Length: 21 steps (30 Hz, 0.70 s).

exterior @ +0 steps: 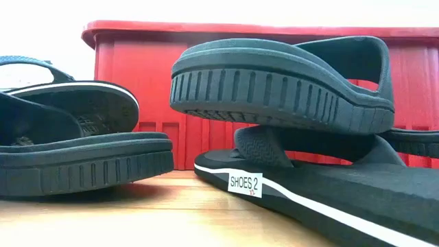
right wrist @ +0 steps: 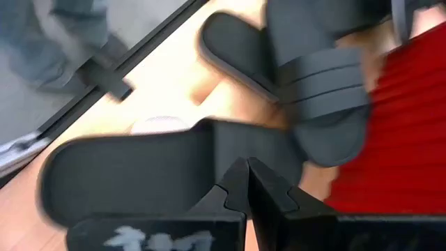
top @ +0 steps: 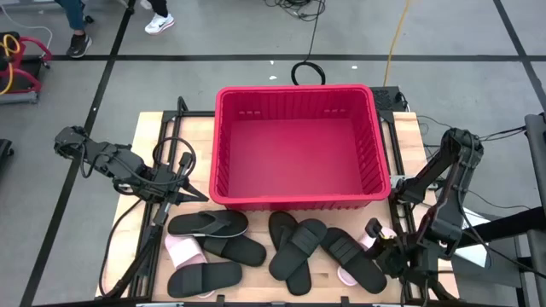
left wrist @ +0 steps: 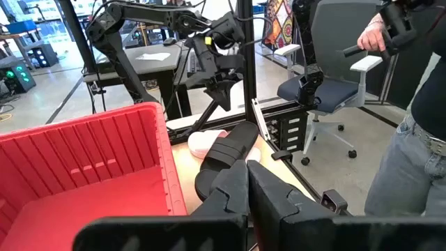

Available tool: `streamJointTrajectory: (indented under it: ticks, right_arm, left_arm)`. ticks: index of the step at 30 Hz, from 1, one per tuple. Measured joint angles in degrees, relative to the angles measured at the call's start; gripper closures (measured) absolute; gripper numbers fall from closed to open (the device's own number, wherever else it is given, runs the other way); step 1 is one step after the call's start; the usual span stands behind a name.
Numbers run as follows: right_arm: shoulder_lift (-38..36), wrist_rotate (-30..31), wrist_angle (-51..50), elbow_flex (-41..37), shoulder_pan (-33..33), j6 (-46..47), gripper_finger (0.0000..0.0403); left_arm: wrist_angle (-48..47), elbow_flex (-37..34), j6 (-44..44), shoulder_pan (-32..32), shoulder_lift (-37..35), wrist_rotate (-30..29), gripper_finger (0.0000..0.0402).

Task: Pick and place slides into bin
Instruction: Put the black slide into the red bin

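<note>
Now | left tool (top: 189, 194) pressed together beside bin (top: 294, 203) | right tool (top: 375, 232) pressed together above slides (top: 290, 247)

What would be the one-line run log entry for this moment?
bin: empty | slides: all on table | left pincer: shut, holds nothing | right pincer: shut, above slides

High view looks straight down on the red bin (top: 296, 145); low view faces its wall (exterior: 137, 103) from table level, close behind slides; both wrist views share it
</note>
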Motion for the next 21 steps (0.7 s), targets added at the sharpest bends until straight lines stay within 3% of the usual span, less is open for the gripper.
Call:
streamJointTrajectory:
  ticks: [6,21]
  right_arm:
    - [3.8,-5.9,-1.1,0.0,0.5,0.0,0.0403]
    - [5.5,-5.9,1.7,-4.8,-1.8,-0.8,0.0389]
  left_arm:
    - [0.0,0.0,0.0,0.0,0.0,0.0,0.0376]
    - [0.0,0.0,-0.1,0.0,0.0,0.0,0.0395]
